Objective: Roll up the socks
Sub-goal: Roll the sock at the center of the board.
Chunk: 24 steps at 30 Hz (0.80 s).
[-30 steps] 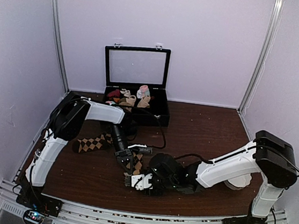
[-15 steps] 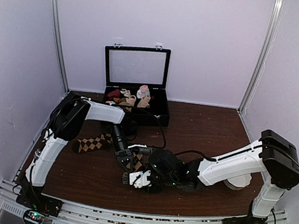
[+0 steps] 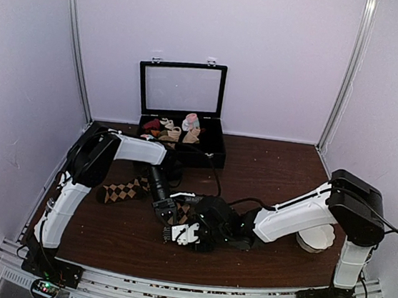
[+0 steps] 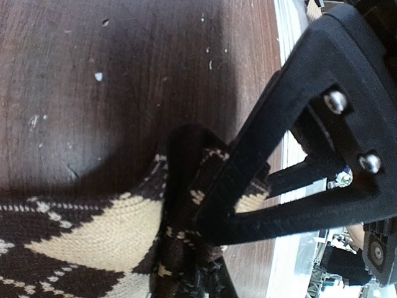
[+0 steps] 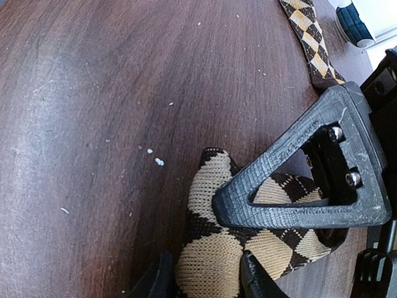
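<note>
Both arms were folded in low over the near-middle of the table (image 3: 276, 165). My left arm rose from its base at the near-left corner, elbow up beside the left edge, forearm running right, wrist bent down so my left gripper (image 3: 166, 213) pointed at the tabletop. Its jaws were fully closed, pinching a bunched fold of the socks (image 3: 124, 191). The left wrist view showed dark knit with cream diamonds puckered up at the pinch. My right arm went up from the near-right corner, elbow high by the right edge, forearm stretched long and low to the left. It ended with my right gripper (image 3: 179, 235) just beside the left one, on its near side. The right jaws were partway closed around the socks' rounded end, knit filling the gap and touching both fingers (image 5: 255, 280), so I call that a grip on the socks. The left gripper's triangular finger sat on the same fabric right in front of the right wrist camera. The rest of the socks trailed flat toward the left edge, one strip lying near my left arm. A black box (image 3: 212, 150) with its lid up stood at the far edge and held small sock rolls (image 3: 180, 127). A white round object (image 3: 316, 238) sat near the right edge, partly hidden by my right arm.
</note>
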Each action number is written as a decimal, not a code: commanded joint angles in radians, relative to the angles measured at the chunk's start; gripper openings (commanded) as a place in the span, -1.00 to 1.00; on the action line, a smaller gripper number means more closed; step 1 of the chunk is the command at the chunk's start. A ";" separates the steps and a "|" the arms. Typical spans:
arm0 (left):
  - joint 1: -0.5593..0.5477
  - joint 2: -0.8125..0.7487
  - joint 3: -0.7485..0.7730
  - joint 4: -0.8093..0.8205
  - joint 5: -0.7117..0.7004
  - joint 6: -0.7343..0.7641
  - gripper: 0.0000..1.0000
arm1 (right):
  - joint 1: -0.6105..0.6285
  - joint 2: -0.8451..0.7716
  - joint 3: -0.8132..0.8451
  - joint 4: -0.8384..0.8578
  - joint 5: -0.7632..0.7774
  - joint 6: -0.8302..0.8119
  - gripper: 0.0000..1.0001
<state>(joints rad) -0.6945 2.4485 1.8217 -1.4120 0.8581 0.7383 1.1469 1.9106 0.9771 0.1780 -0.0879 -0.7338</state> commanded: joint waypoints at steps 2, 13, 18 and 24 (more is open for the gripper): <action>0.006 0.045 -0.005 0.014 -0.097 0.027 -1.00 | -0.007 0.045 -0.027 -0.010 0.005 0.025 -0.34; 0.042 -0.195 -0.075 0.096 -0.146 0.005 -0.60 | -0.008 0.084 -0.007 -0.088 -0.125 0.240 -0.91; 0.067 -0.323 -0.130 0.207 -0.216 -0.064 -0.58 | -0.010 0.090 0.022 -0.151 -0.211 0.344 -0.93; 0.074 -0.352 -0.189 0.322 -0.275 -0.128 -0.62 | -0.028 0.151 0.148 -0.308 -0.331 0.545 -0.98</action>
<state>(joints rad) -0.6216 2.0918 1.6726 -1.1858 0.6331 0.6556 1.1301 1.9877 1.0981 0.0883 -0.2844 -0.3744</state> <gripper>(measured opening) 0.190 0.100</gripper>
